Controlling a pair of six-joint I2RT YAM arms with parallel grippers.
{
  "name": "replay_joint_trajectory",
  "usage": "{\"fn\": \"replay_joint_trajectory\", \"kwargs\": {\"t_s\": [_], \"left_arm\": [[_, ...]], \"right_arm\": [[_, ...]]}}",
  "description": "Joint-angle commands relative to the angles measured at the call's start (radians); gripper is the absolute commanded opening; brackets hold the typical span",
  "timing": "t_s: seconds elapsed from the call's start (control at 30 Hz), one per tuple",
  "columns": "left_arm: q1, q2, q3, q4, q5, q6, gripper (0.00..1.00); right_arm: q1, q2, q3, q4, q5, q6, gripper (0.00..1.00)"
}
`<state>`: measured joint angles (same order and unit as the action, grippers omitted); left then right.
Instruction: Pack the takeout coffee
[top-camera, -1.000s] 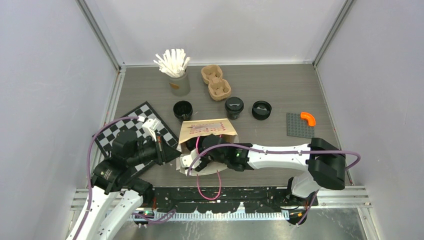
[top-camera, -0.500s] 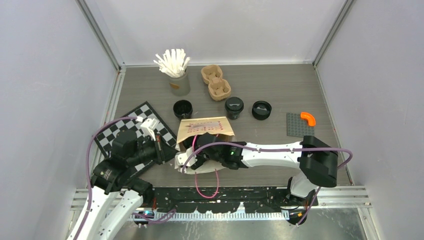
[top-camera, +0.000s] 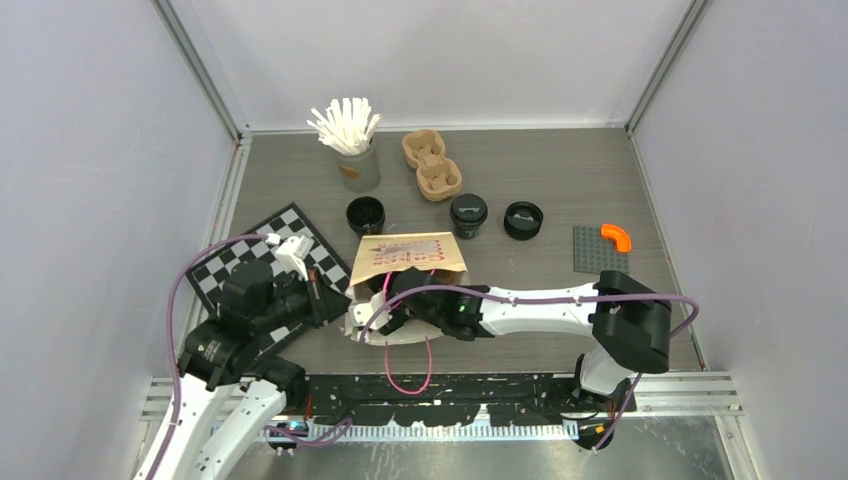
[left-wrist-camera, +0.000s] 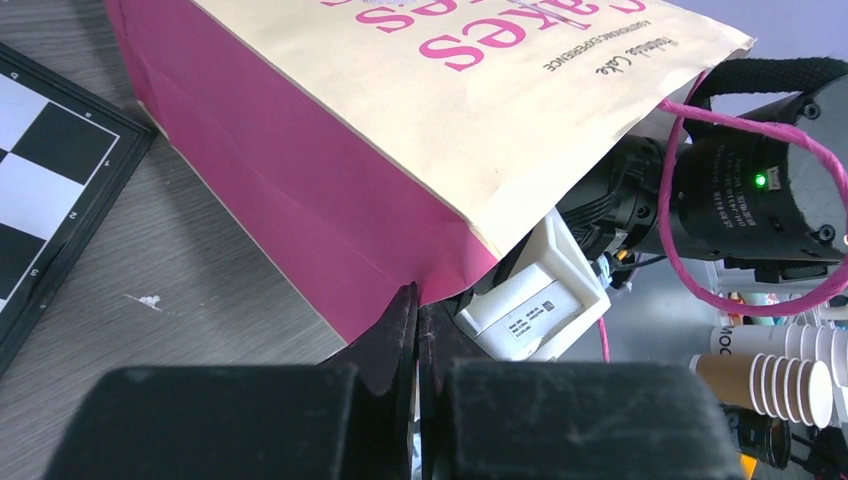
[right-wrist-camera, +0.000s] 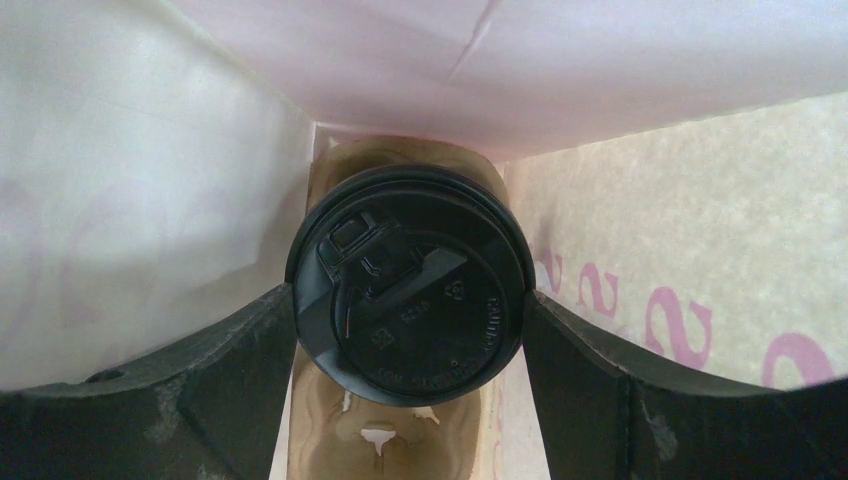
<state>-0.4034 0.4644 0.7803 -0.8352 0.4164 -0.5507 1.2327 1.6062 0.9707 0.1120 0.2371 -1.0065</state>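
The work surface is a table (top-camera: 560, 170) with a grey wood-grain top, enclosed on the left, rear and right by plain pale grey wall panels (top-camera: 90, 150). Aluminium frame profiles (top-camera: 200, 68) rise at the two rear corners, and a metal rail (top-camera: 715, 392) runs along the near edge. Lighting is even and diffuse, producing soft shadows only.

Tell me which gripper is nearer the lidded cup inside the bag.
Right. The right gripper clasps the lidded cup inside the paper bag; the left gripper pinches the bag's edge from outside.
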Motion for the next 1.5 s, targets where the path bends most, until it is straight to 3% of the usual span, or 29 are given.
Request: {"fn": "replay_joint_trajectory", "kwargs": {"t_s": [0.0, 0.5, 1.17, 1.47], "left_arm": [[-0.004, -0.005, 0.060, 0.012, 0.008, -0.048, 0.00], [-0.004, -0.028, 0.008, 0.101, 0.054, -0.184, 0.00], [-0.004, -0.036, -0.016, 0.118, 0.059, -0.230, 0.00], [-0.003, -0.037, -0.012, 0.120, 0.052, -0.236, 0.00]], "right_arm": [[-0.018, 0.010, -0.014, 0.053, 0.052, 0.014, 0.71], [-0.053, 0.043, 0.044, -0.029, 0.002, 0.003, 0.73], [-0.080, 0.105, 0.077, 0.037, 0.028, 0.032, 0.74], [-0.080, 0.077, 0.098, 0.002, 0.032, 0.039, 0.84]]}}
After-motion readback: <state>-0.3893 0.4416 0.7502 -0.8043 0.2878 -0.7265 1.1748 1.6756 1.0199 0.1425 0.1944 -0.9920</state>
